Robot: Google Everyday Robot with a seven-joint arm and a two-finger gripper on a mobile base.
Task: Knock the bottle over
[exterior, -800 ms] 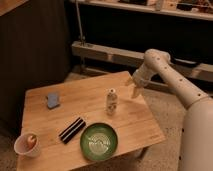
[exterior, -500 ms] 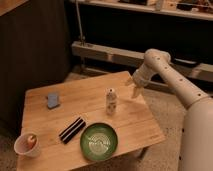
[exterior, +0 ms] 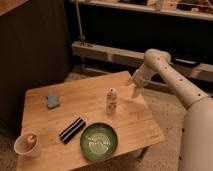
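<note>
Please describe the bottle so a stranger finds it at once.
On the wooden table, look near its middle, behind the green bowl. The bottle stands upright there, slim and pale with a white cap, the only tall thing; the gripper hangs beside it, apart.

A light wooden desk point(exterior: 80, 95) stands on a speckled, pale brown floor point(exterior: 167, 107). Behind the desk's left side rises a dark wall panel point(exterior: 35, 45). Beyond its far edge a long pale ledge point(exterior: 107, 54) runs across, with a thin metal pole point(exterior: 79, 25) upright above it and a pale shelf point(exterior: 145, 7) higher up. The light is dim and warm. The claw point(exterior: 136, 90) hangs over the desk's far right corner.
</note>
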